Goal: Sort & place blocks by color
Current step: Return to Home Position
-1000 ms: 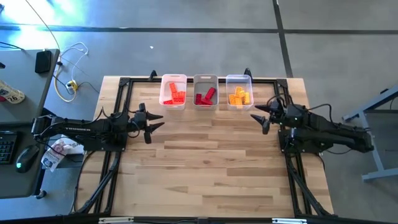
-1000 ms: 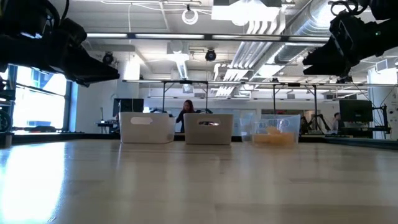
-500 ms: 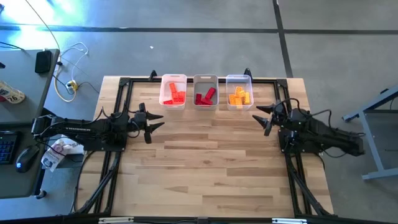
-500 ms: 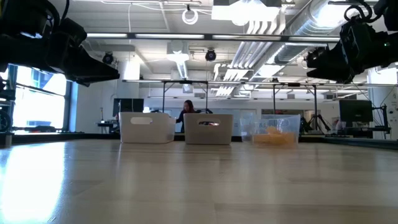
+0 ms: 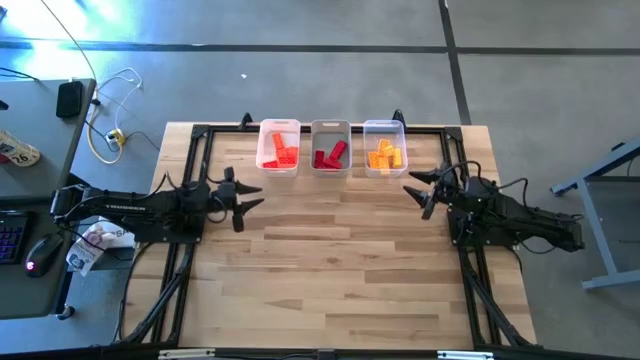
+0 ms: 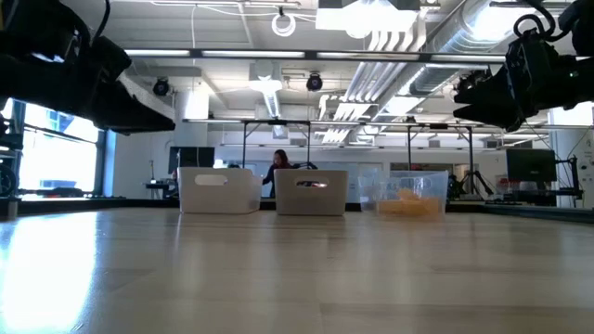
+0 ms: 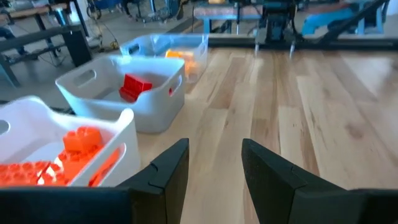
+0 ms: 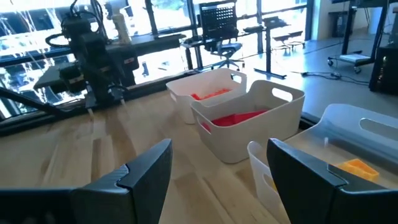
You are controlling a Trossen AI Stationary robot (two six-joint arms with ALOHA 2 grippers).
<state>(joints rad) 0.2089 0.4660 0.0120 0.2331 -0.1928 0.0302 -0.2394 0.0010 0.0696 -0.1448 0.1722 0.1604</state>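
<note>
From above, three bins stand side by side at the far edge of the tabletop (image 5: 340, 260). The white bin (image 5: 279, 124) on the left holds the orange-red blocks (image 5: 281, 154). The grey bin (image 5: 330, 124) in the middle holds the red blocks (image 5: 330, 155). The clear bin (image 5: 385, 123) on the right holds the yellow blocks (image 5: 384, 156). The left gripper (image 5: 256, 196) hangs over the tabletop's left side, near the white bin but apart from it, jaws spread and holding nothing. The right gripper (image 5: 414, 190) hangs over the right side, near the clear bin, jaws also spread and empty.

At table height, the bins form a row across the middle, and the yellow blocks (image 6: 406, 201) show through the clear wall. The left gripper (image 6: 148, 116) hangs high at the upper left and the right gripper (image 6: 473, 93) high at the upper right, both well above the wood. A person (image 6: 278, 167) shows far behind the bins.

The left wrist view shows its jaws parted with bare wood between them. The white bin (image 7: 127, 121) with orange-red blocks (image 7: 81, 140) is nearest, then the grey bin (image 7: 155, 109) with a red block, and the clear bin is farthest.

The right wrist view shows its jaws parted too. The clear bin (image 8: 367, 121) with a yellow block (image 8: 357, 167) is closest, and the grey and white bins lie beyond it.
</note>
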